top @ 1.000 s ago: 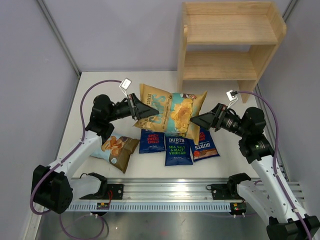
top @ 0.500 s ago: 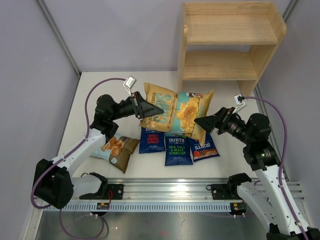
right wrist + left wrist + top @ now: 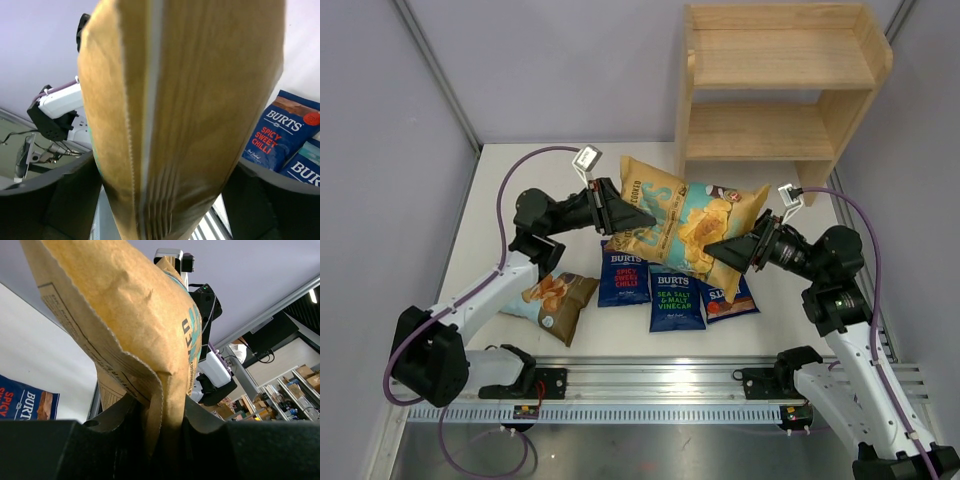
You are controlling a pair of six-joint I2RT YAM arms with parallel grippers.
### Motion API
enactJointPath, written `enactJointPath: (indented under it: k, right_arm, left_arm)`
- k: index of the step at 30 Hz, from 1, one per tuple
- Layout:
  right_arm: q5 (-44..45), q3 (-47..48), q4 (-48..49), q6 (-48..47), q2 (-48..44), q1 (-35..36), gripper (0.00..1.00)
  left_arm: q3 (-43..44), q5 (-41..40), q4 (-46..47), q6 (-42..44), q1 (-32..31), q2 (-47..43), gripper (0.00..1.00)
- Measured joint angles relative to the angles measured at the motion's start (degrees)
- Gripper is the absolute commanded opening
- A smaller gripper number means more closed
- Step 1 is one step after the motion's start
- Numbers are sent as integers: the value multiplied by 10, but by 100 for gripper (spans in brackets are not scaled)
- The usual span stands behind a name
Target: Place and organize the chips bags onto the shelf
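Above white table [image 3: 505, 185], left end effector, clamped on tan bag [image 3: 682, 218], moved it toward shelf [image 3: 775, 132] as right end effector, still open, was closing around its edge.

Held bag [image 3: 685, 222]: tan paper, light-blue panel, golden chips pictured; back side plain tan with dark print.
Flat bag [image 3: 552, 302]: brown and light blue, chips pictured.
Chilli bag [image 3: 623, 278]: dark blue, red lettering.
Vinegar bag [image 3: 677, 298]: dark blue, green lettering.
Third bag [image 3: 732, 300]: dark blue, red label.
Shelf [image 3: 775, 60]: pale bare wood.
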Motion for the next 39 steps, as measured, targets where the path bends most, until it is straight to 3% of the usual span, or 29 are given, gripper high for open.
enactJointPath:
  k: [2, 3, 6, 7, 10, 16, 24, 32, 39]
  right_arm:
    - [-9, 0, 7, 9, 0, -1, 75]
    - [-9, 0, 8, 12, -2, -1, 60]
    - [-3, 0, 7, 10, -6, -3, 41]
    - [1, 0, 6, 9, -8, -3, 39]
    - [14, -2, 5, 9, -10, -3, 37]
    - [34, -5, -7, 10, -12, -1, 35]
    - [155, -15, -59, 20, -42, 0, 33]
    - [315, -66, -95, 76, -107, -12, 33]
    - [385, -71, -96, 92, -111, -28, 32]
  left_arm:
    - [7, 0, 1, 2, -4, 4, 34]
    - [11, 1, -5, 10, -4, 5, 35]
    - [30, -2, -68, 50, -6, 4, 52]
    - [39, -6, -96, 67, -7, 4, 67]
    - [77, -47, -218, 141, -11, -9, 99]
    - [128, -199, -450, 281, -32, -65, 99]
    - [167, -508, -712, 402, -32, -168, 99]
    - [179, -646, -847, 468, -32, -238, 99]
    - [167, -728, -915, 516, -32, -283, 99]
